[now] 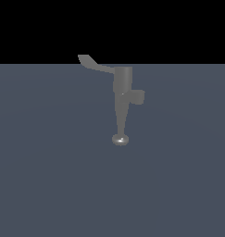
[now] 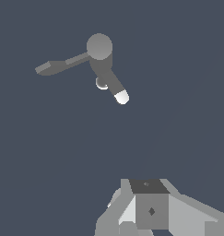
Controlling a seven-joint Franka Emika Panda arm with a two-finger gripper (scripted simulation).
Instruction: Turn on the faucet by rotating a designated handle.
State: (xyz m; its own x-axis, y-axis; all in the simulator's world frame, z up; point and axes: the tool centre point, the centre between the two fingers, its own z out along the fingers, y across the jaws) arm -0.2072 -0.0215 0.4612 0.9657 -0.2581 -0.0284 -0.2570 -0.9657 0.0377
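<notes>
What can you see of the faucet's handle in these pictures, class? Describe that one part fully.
The handle is a long, thin, flat grey lever that looks metallic, slightly curved, widening to a paddle-like tip. It joins the top of the faucet's cylindrical body and reaches out toward the exterior view's left. The wrist view shows it from above, sticking out sideways from the round cap. Nothing touches it; the gripper is well apart from it.

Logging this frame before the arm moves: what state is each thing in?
faucet: upright on the floor, untouched.
handle: pointing to the exterior view's left, free of contact.
gripper: well clear of the faucet; open or shut cannot be told.
</notes>
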